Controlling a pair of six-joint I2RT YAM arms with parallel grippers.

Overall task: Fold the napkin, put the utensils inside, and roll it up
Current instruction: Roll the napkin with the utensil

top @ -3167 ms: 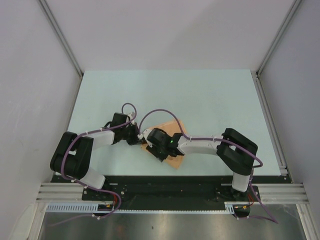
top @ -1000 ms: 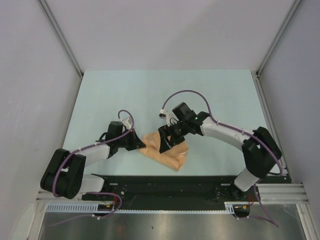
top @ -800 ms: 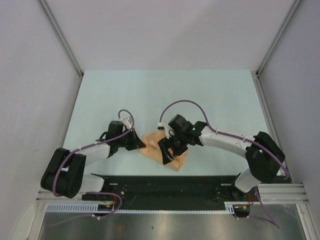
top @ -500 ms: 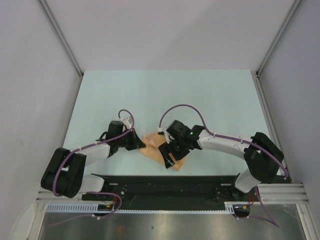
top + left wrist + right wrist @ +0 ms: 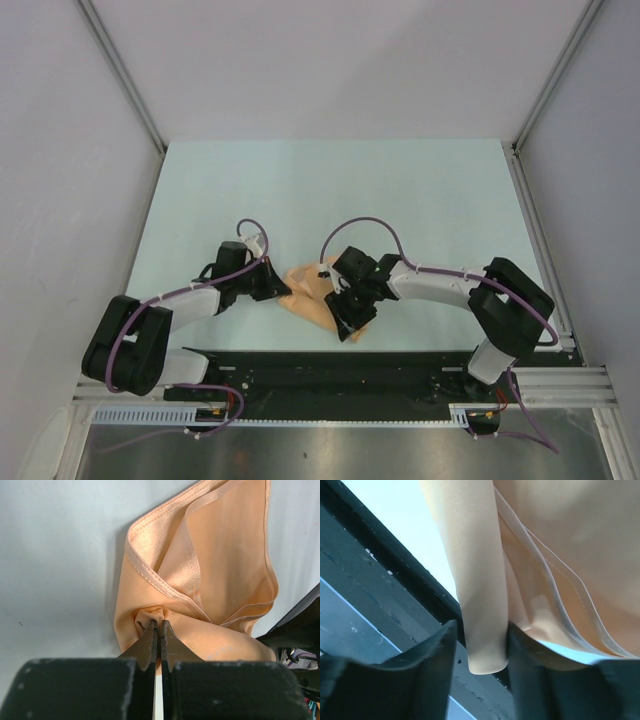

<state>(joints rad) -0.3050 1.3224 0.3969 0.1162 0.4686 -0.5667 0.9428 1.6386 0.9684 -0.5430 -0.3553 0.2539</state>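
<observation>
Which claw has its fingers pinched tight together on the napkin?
The left claw: its tips meet on a small bunch of the napkin. The right claw stands wider, around a thick rolled fold.

The napkin (image 5: 312, 291) lies on the table (image 5: 400, 190) close to its front edge. The left gripper (image 5: 284, 290) is at its left end, the right gripper (image 5: 350, 316) at its front right corner.

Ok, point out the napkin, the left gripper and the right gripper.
napkin (image 5: 230, 555), left wrist view, upper flat panel.
left gripper (image 5: 158, 626), left wrist view, between fingertips.
right gripper (image 5: 481, 630), right wrist view, between fingertips.
</observation>
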